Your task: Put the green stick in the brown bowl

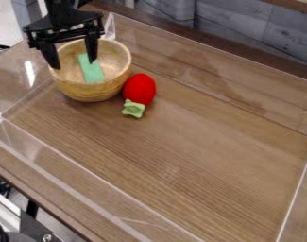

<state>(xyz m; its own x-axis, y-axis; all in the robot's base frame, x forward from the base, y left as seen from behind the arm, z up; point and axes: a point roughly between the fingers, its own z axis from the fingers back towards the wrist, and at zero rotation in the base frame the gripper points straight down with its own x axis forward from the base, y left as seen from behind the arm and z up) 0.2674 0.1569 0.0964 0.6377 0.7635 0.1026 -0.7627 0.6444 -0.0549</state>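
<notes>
A wood-grain brown table [181, 161] carries a red round toy [141, 87] with a small green leafy piece [134, 110] attached at its lower end; the toy lies below and to the right of the jaws, near them. Clear plastic walls [295, 203] rim the table on all sides, one running just behind the jaws. Grey planks [263, 28] stand beyond, far right of the jaws.
</notes>
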